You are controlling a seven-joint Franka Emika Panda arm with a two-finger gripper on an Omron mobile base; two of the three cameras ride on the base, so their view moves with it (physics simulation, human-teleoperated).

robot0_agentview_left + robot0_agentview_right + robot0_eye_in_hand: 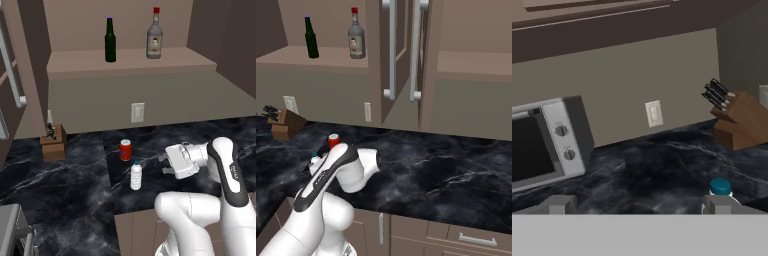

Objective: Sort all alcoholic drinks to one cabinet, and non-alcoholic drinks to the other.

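- Overhead, we see brown matte cabinets [125,30]; an open shelf holds both tall bottles, upright and apart.
- Below them, the glossy black counter [75,180] with white marble veining runs along a beige backsplash with a white wall outlet [137,112].
- Our white arm [225,200] rises in smooth rounded segments and bends at a dark joint, its wrist level over the counter and reaching toward the drinks.
- A grey boxy microwave [547,142] with two knobs stands on the counter by the wall.
- A wooden knife block [54,141] with dark handles sits far left.
- The clear greyish bottle [154,35], red-capped with a pale label, stands right of the slim dark green bottle [110,41] with its purple cap.
- Our gripper [163,164] hangs released, jaws spread wide, holding nothing, just beside the small bottle.
- The ribbed clear-white plastic bottle [136,176], blue-capped, stands on the counter.
- The short red can [125,150], silver-topped, stands just behind it.
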